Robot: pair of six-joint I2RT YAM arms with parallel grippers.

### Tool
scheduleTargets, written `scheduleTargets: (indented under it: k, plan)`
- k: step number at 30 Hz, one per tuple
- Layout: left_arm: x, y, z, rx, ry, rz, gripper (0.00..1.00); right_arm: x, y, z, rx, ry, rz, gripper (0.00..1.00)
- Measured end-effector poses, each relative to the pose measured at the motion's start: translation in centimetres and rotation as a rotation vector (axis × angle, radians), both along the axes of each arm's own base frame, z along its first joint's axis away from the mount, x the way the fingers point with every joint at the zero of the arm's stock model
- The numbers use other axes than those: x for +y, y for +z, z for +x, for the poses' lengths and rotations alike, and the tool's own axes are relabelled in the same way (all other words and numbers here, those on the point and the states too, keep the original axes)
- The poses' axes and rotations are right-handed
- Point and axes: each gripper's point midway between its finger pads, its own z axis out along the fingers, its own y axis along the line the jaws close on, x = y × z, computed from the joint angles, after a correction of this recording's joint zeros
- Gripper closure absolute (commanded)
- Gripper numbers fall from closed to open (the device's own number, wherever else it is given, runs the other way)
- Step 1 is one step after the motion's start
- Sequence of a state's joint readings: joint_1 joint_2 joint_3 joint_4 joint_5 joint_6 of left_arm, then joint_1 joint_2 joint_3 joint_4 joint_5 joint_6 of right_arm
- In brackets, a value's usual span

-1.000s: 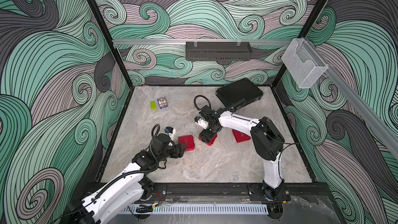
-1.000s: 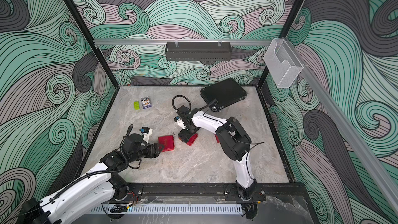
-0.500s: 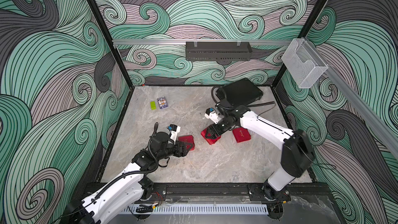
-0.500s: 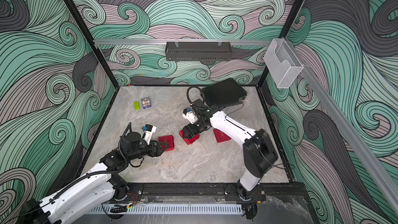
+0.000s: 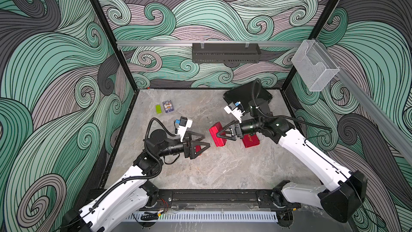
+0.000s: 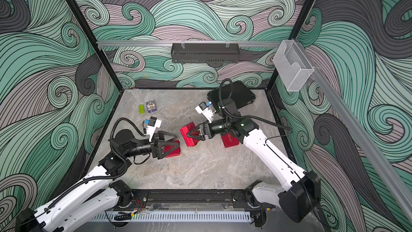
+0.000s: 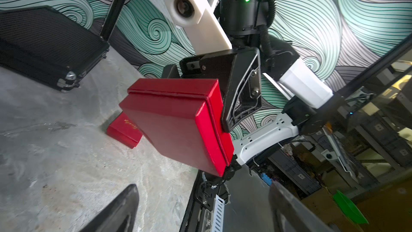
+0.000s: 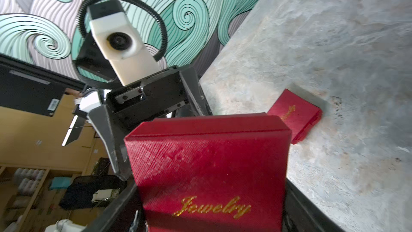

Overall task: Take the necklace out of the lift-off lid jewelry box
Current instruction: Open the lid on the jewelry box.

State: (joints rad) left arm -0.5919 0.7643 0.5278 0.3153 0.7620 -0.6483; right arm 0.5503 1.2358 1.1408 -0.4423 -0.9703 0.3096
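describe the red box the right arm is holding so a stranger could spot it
At the marble table, three red boxes show between the arms. The middle box hangs tilted in the right fingers; the left box and right box lie flat.

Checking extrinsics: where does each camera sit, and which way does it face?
Top views: high over the front edge, looking down at the table and back wall; both arms show whole, left hand open, right hand gripping the red jewelry box.
Left wrist: on the left arm, facing the held box and right arm; own fingertips at the frame edge.
Right wrist: on the right arm, facing across the box toward the left hand; own fingers flank it.
Shared: both wrist views show the held box.
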Motion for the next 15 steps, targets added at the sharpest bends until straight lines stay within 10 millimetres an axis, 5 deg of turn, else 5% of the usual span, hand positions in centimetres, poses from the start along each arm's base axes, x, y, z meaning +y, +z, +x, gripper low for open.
scheduleTargets:
  k: [8,15]
  plan:
    - [-1.3,1.8,-1.0,-0.029,-0.07,-0.034,0.09,0.1,4.7,-1.9,-0.039,0.078,0.157,0.27]
    - [-3.1,2.8,-1.6,-0.041,-0.126,-0.041,0.09,0.3,4.9,-2.9,-0.024,0.116,0.18,0.27]
